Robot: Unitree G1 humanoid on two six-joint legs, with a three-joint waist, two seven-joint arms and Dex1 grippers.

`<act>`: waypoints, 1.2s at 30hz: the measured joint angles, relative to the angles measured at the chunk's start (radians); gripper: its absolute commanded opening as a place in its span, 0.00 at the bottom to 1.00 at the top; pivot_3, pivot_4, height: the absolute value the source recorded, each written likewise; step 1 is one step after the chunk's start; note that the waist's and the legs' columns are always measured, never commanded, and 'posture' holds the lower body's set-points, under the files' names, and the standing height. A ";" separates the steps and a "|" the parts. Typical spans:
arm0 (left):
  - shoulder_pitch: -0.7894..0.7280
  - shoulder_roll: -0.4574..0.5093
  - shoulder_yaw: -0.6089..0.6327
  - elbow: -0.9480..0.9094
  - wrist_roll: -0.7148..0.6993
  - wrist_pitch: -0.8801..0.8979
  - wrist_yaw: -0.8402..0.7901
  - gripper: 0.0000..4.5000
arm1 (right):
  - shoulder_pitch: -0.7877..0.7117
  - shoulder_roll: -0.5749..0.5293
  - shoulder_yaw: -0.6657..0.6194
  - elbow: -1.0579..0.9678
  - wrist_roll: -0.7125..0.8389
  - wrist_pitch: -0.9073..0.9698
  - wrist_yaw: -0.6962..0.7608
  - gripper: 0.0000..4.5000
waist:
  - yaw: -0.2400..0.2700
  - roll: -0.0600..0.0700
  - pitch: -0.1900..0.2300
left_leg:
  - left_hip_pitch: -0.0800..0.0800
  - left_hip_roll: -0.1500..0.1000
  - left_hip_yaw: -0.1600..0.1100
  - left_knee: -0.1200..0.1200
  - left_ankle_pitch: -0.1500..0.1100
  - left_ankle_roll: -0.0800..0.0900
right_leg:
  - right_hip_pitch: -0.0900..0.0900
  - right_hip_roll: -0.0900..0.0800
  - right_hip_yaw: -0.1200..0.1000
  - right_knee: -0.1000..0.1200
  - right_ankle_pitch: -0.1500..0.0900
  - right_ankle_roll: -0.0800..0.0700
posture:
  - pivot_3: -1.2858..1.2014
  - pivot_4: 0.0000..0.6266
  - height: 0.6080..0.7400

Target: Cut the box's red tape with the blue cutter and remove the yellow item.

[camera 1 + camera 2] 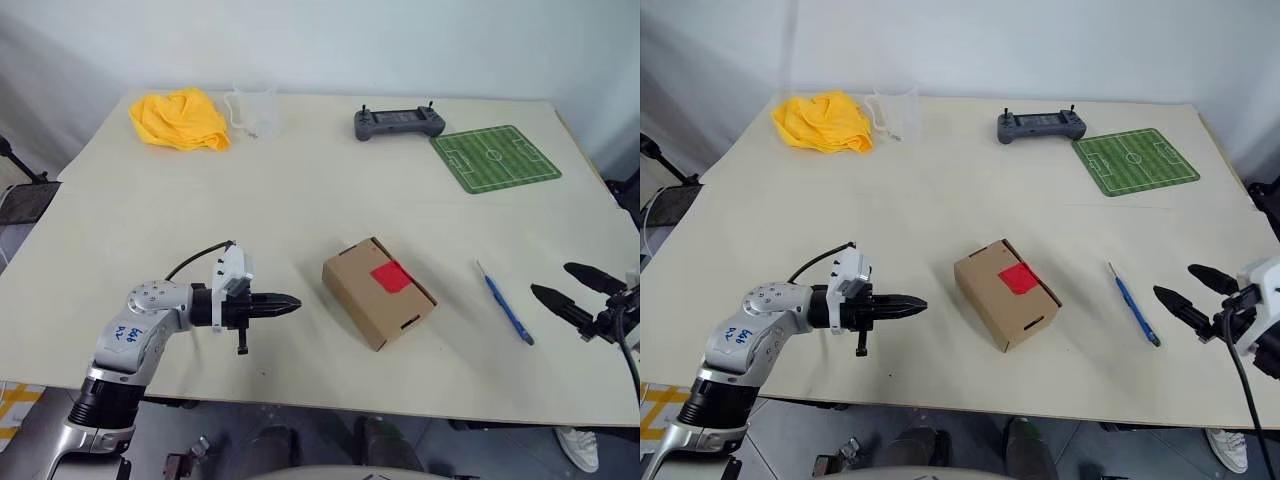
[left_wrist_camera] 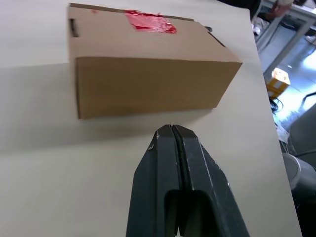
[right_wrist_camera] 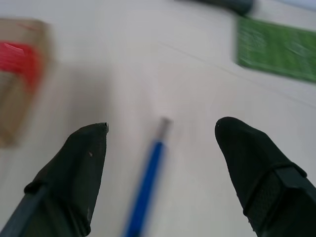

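On the table (image 1: 300,190): one box (image 1: 377,292), one cutter (image 1: 506,305), one yellow item (image 1: 180,119); left hand (image 1: 288,304) clenched, right hand (image 1: 572,286) released.

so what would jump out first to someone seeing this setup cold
Probably the brown box with its red tape patch, sitting mid-table between the two arms. The left gripper points at it with fingers shut, while the right gripper stands open beside the blue cutter lying on the table. At the far left corner a bright yellow cloth also catches the eye.
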 measured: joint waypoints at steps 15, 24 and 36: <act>-0.127 -0.144 -0.169 0.116 0.132 -0.010 0.137 0.00 | -0.332 0.192 0.531 0.167 -0.407 -0.149 -0.061 0.01 | 0.005 -0.001 0.000 | 0.002 -0.003 0.002 -0.001 0.003 -0.005 | 0.000 0.000 -0.007 0.001 0.000 0.000 | 0.52 0.24 1.00; -0.193 -0.183 -0.182 0.213 0.200 -0.047 0.182 0.00 | -0.250 0.146 0.586 -0.127 -0.363 0.110 -0.022 0.01 | 0.006 -0.001 0.000 | 0.001 -0.002 0.001 0.000 0.002 -0.003 | 0.000 -0.001 -0.008 0.000 0.000 0.000 | 0.52 0.24 1.00; -0.187 -0.116 -0.189 0.209 0.193 -0.047 0.095 0.00 | -0.202 0.113 0.546 -0.231 -0.346 0.287 -0.099 0.01 | 0.006 -0.001 0.000 | 0.001 -0.002 0.000 -0.001 0.001 -0.002 | 0.000 -0.001 -0.008 -0.001 0.000 -0.001 | 0.52 0.24 1.00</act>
